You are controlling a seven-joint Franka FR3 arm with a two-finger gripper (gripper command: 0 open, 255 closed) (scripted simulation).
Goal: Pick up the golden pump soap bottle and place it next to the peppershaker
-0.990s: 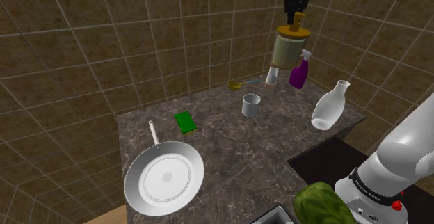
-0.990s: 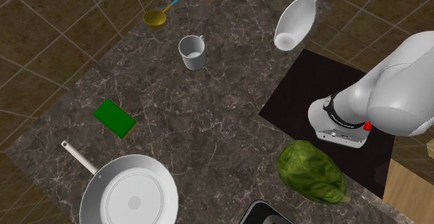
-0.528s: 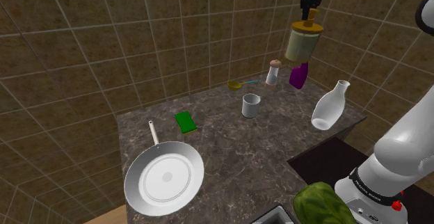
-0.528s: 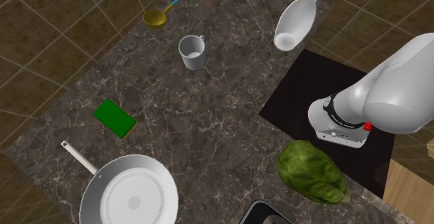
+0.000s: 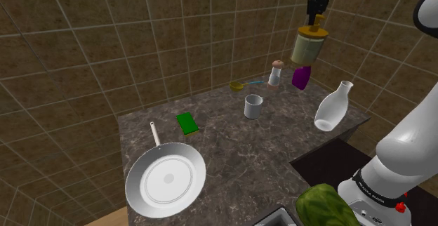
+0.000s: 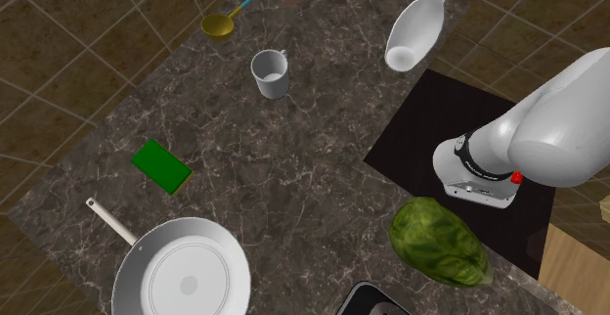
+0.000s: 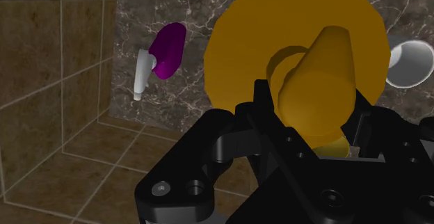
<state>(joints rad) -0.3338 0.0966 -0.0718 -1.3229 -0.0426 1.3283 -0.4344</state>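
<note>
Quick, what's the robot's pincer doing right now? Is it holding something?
The pincer is closed on the golden soap bottle, holding it by its pump, up in the air.

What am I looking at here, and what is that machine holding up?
A white robot arm in a simulated kitchen. One picture looks from beside it, one from above the stone counter, and one from a camera on the arm's hand. Its black jaws are shut on the pump of a golden-topped soap bottle, lifted high above the counter. On the counter are a pepper shaker, purple spray bottle, white vase, mug, green sponge and pan. A green cabbage lies near the arm.
</note>
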